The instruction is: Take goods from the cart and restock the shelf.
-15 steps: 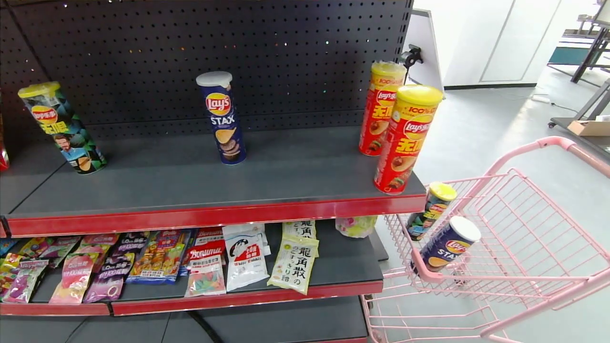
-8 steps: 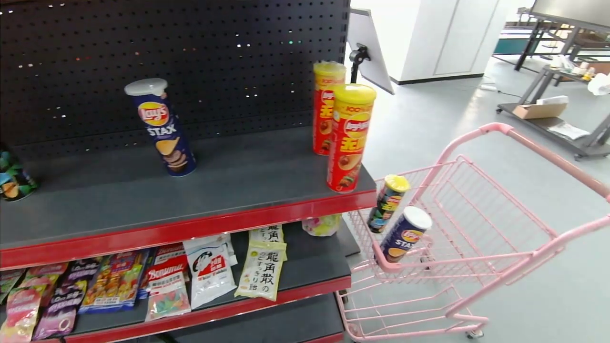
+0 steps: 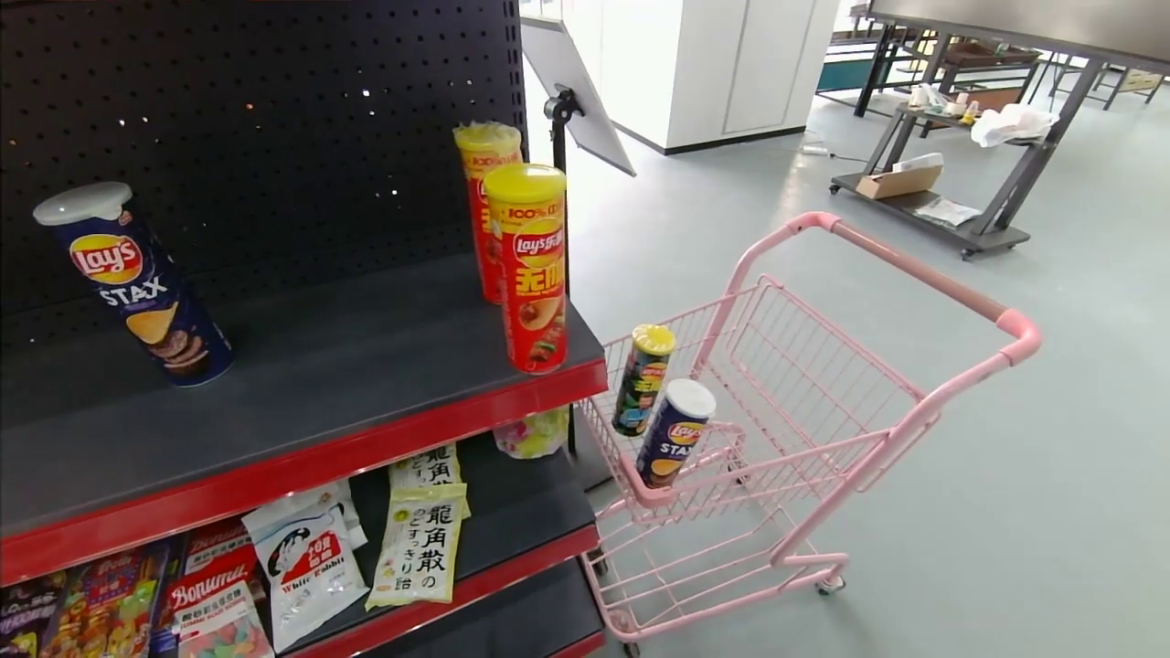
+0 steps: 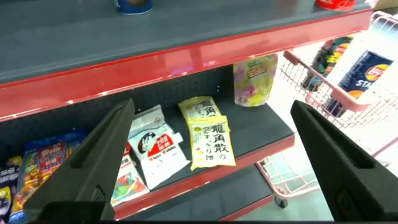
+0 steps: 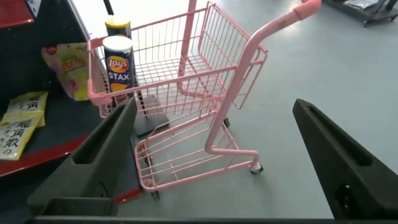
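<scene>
my left end effector (image 4: 211, 106) hangs in front of the lower level of the shelf (image 3: 302, 439), its two dark fingers spread wide with nothing between them. my right end effector (image 5: 214, 102) hangs above the floor beside the pink cart (image 3: 900, 267), also wide open and empty.

the cart stands just beside the right end of the shelf. two tall cans lean in the basket at the end nearest the shelf: a blue can with a white lid (image 3: 674, 432), and just behind it a dark can with a yellow lid (image 3: 643, 379).

on the shelf's grey upper board, a second blue can (image 3: 137, 288) stands near the pegboard back at the left. two red cans with yellow lids stand at the right end, the front red can (image 3: 533, 270) close to the red front edge, the rear red can (image 3: 484, 183) just behind it.

on the lower level, flat snack bags lie side by side, among them a white bag (image 3: 306, 562) and yellow-green bags (image 3: 422, 539). a pale floral bag (image 3: 530, 434) sits at the right end.
</scene>
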Robot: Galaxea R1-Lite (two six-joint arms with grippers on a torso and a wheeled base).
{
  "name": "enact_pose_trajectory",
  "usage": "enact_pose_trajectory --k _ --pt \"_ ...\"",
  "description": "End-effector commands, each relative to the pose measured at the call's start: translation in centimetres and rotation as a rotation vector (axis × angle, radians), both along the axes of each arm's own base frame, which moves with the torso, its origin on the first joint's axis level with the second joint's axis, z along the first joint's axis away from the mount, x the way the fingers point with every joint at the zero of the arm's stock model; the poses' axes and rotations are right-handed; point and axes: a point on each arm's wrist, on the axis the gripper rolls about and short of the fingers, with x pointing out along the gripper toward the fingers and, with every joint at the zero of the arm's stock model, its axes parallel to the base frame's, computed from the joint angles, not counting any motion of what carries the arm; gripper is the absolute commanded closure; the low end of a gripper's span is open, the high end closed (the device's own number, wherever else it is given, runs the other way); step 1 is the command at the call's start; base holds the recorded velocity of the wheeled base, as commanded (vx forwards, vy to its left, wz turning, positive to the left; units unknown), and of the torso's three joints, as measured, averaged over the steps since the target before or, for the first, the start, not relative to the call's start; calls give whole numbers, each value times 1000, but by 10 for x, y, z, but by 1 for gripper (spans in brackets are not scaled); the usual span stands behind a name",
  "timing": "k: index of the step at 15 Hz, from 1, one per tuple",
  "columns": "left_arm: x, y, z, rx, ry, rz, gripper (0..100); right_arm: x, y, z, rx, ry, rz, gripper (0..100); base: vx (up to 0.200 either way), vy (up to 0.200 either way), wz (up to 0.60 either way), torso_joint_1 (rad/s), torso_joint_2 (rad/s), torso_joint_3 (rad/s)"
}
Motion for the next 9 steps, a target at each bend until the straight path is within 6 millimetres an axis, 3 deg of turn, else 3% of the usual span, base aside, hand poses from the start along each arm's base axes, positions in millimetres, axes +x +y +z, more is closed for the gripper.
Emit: enact_pose_trajectory --k 1,9 --pt "0 0 0 -1 1 0 0 0 0 0 0 1 0 0 0 0 0 0 0 0" --pt "0 0 0 0 1 -1 0 0 0 0 5 0 0 0 0 0 0 -138 347 203"
